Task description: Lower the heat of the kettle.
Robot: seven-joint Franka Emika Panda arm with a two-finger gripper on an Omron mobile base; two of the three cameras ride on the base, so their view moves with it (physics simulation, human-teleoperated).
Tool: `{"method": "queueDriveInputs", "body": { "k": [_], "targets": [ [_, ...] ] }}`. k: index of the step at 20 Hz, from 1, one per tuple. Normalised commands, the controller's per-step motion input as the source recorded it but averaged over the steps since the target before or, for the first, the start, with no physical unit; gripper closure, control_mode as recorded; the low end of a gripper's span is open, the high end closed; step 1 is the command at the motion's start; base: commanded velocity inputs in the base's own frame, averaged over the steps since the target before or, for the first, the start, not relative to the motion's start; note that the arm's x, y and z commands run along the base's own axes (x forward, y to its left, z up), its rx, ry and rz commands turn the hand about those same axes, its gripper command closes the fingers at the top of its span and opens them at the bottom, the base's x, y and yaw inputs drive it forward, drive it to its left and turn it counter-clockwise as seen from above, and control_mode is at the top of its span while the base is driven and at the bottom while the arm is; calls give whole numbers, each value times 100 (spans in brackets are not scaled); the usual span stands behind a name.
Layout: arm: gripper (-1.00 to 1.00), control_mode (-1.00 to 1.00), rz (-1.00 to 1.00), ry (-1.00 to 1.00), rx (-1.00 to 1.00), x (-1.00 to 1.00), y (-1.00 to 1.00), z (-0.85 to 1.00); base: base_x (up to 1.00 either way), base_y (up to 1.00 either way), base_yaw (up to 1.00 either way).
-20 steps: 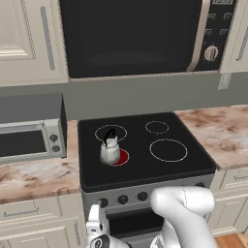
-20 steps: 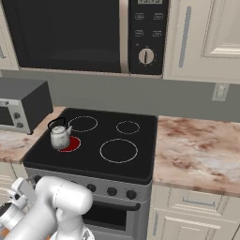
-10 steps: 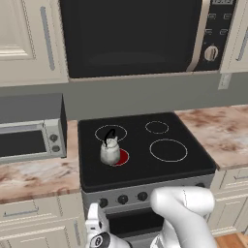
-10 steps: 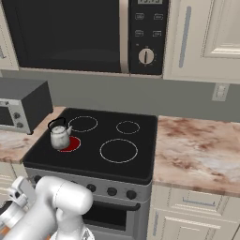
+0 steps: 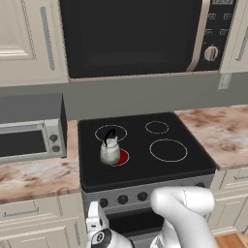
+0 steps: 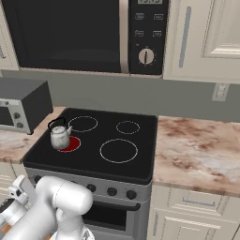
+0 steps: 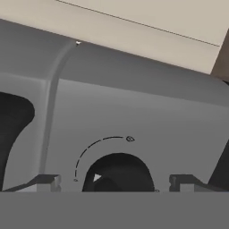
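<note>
Lining my spread jaws up on a dark stove knob [image 7: 117,172], I am seeing one fingertip [image 7: 47,181] on each side of it, neither touching yet. The kettle [image 5: 110,150] is sitting on the glowing red near-left burner [image 5: 121,157], so I am judging this is its knob.

Whitish-grey kettle [image 5: 110,151] with black handle, glowing red burner [image 5: 121,157], black stovetop [image 5: 140,145], mottled brown-cream counter [image 6: 197,150].

No readable txt or nos. anywhere; microwave [image 6: 84,35] panel marks too blurry.
</note>
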Motion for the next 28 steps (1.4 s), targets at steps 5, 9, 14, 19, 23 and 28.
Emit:
{"method": "queueDriveInputs", "body": {
  "k": [5,9,14,19,23,28],
  "targets": [
    [-100,-100,3,-6,6,14,-21,4,0,0,0],
    [-100,-100,3,-2,3,18,-13,12,0,0,0],
    [-100,-100,4,-1,1,22,-14,14,0,0,0],
    [-100,-100,5,0,0,26,-13,8,0,0,0],
    [-100,-100,5,0,2,20,-18,2,0,0,0],
    [100,-100,4,0,2,20,-20,0,0,0,0]
  ]
}}
